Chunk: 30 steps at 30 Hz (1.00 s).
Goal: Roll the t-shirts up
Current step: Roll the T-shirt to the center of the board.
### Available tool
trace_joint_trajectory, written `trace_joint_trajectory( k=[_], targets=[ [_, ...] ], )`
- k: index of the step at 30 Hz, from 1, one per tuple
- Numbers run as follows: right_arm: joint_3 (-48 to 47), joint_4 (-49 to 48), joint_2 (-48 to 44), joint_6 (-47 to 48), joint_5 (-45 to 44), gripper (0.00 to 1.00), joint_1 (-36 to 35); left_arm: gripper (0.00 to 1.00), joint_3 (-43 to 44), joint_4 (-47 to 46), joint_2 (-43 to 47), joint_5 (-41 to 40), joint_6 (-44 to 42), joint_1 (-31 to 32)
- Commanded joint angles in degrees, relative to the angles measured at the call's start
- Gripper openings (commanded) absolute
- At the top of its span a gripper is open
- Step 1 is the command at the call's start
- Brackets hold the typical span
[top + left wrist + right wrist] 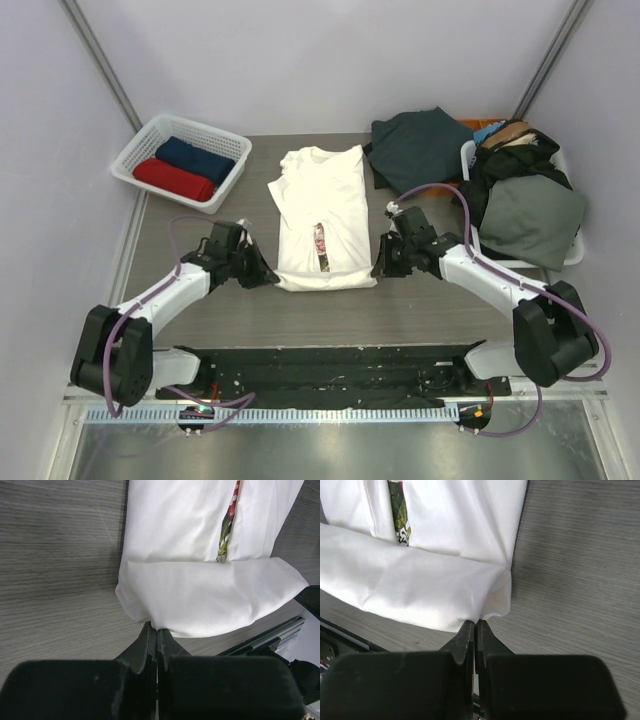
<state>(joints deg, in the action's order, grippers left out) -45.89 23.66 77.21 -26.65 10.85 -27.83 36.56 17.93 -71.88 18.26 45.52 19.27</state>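
T-shirt point(320, 215), folded to narrow strip, centre of bench point(330, 320), near hem turned over once. Left claw point(156, 635), right claw point(475, 627) pinched closed, apparently on fold's two corners: paired grip keeps roll even.

The top camera looks down from high up at the whole table point(330, 315). Both wrist cameras sit low and very close, facing the white t-shirt point(210, 595) hem (all three views share it).
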Motion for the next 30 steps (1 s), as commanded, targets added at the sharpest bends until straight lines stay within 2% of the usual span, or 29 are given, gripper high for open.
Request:
trace_joint_trajectory(
  k=[1,13,19,30],
  targets=[
    [-3.5,-0.54,2.06,2.13,1.19,0.01,1.82,0.0,4.65,-1.41,-3.0,3.53,-2.19,-2.3],
    [-8.95,-1.07,9.18,3.28,2.24,0.01,5.6,0.0,9.94,-4.57,-14.77,6.79,-1.23,-5.47],
    [-11.06,-2.04,12.96,3.01,1.37,0.01,5.77,0.0,9.67,-7.38,-17.24,5.12,-0.78,-5.64],
    [-12.38,-5.82,19.38,1.87,-2.14,0.01,6.13,0.0,10.73,-6.95,-20.49,-0.77,-2.54,-5.64]
  ],
)
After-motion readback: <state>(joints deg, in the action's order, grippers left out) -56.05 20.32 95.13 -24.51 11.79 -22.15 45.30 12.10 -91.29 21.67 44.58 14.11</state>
